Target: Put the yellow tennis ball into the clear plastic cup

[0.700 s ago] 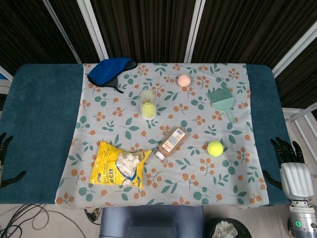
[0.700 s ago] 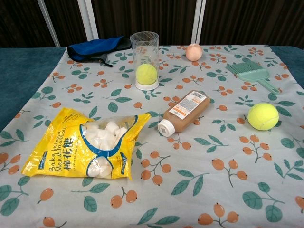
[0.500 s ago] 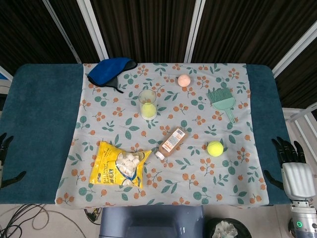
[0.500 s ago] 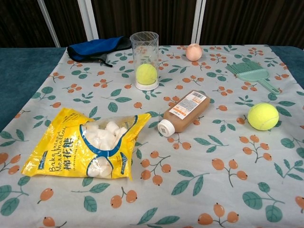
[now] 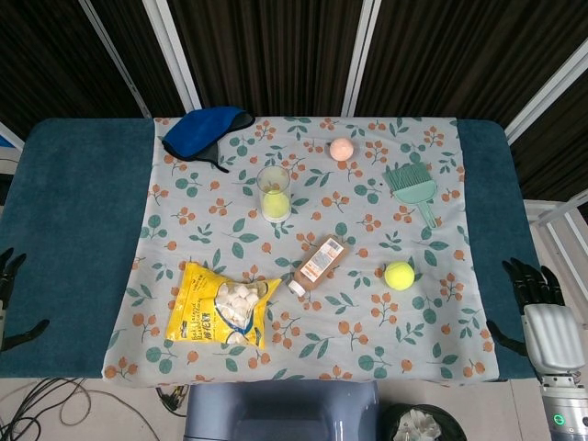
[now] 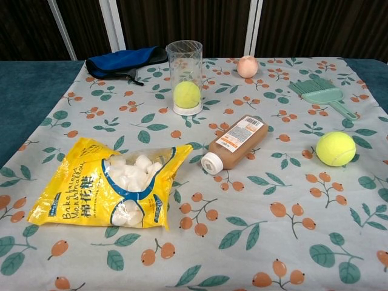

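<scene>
Floral tablecloth (image 5: 220, 230) over teal table (image 5: 78, 239)

Lab test bench: cloth-covered table (image 5: 83, 220), dark slatted wall panels (image 5: 266, 50), loose cables (image 5: 55, 400) on floor

2 tennis balls (image 6: 335, 148) (image 6: 187, 94) – 1 cup (image 6: 184, 60), bottle (image 6: 235, 143), marshmallow bag (image 6: 109, 188), brush (image 6: 320, 94), peach ball (image 6: 247, 65), eye mask (image 6: 121, 62).
</scene>
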Robot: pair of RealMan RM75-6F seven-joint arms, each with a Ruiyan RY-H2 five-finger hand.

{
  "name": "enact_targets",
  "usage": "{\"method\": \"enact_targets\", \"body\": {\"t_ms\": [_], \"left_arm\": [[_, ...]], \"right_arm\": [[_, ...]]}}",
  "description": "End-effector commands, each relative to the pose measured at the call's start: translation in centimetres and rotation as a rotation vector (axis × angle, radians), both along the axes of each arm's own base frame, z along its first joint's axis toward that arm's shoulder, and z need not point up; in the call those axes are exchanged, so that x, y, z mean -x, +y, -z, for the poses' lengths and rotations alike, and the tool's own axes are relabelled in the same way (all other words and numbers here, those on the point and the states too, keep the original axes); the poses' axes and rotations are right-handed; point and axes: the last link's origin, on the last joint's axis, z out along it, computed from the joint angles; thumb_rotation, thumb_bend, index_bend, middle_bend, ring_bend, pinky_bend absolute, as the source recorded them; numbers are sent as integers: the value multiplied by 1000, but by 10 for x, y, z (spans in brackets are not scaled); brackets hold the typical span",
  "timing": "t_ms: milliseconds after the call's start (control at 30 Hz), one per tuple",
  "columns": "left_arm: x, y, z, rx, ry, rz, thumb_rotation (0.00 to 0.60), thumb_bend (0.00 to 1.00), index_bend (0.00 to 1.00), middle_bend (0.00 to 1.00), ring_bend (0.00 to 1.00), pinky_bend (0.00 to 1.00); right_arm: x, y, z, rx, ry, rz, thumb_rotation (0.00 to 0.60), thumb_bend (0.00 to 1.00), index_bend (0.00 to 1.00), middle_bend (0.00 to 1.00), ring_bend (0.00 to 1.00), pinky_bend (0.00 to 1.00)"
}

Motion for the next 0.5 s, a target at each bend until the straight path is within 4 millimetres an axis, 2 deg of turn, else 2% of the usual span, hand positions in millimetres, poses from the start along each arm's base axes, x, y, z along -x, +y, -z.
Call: {"method": "enact_targets", "body": {"t_ms": [33, 233, 500], "left_arm": [[0, 0, 0, 1, 1, 0, 600, 0, 69, 0, 0, 0], [0, 2, 7, 23, 17, -7, 600, 0, 69, 0, 0, 0], [-1, 3, 12, 32, 31, -12, 600, 0, 69, 0, 0, 0]], "right_arm": [[-1, 0, 2, -27, -26, 7, 600, 315, 62, 91, 90, 11], [-4, -7, 13, -131, -82, 2, 600, 314, 60, 88, 83, 5], [-11, -52, 41, -289, -43, 8, 600, 315, 45, 74, 48, 0]]}}
